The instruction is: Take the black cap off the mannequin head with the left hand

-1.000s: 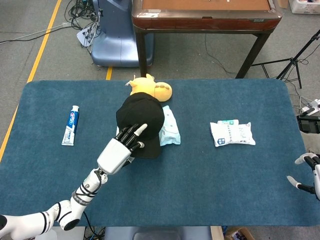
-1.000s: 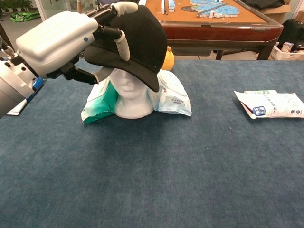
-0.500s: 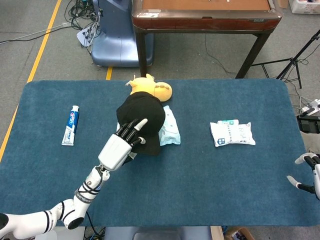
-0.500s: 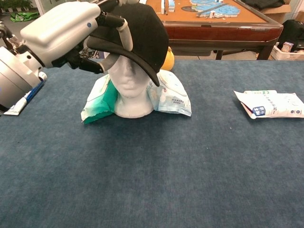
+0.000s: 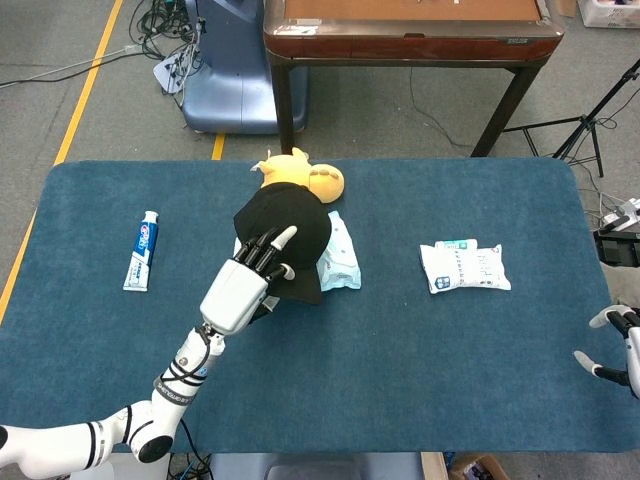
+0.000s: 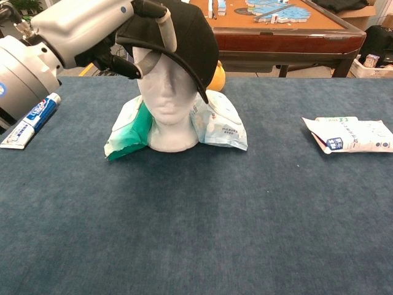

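Note:
The black cap (image 5: 290, 228) (image 6: 195, 38) sits raised and tipped back on the white mannequin head (image 6: 166, 98), whose face now shows below the brim. My left hand (image 5: 243, 285) (image 6: 92, 27) grips the cap's brim, fingers over its top and thumb under it. In the head view the cap hides the mannequin head. My right hand (image 5: 618, 350) hangs off the table's right edge, its fingers apart and holding nothing.
Two wipe packs (image 6: 129, 129) (image 6: 222, 126) flank the mannequin base. A yellow plush toy (image 5: 305, 176) lies behind it. A toothpaste tube (image 5: 142, 250) lies at the left, a white packet (image 5: 464, 266) at the right. A wooden table (image 5: 410, 30) stands beyond.
My left hand has lifted the cap's brim up and back, uncovering more of the mannequin's face. The right hand has not moved.

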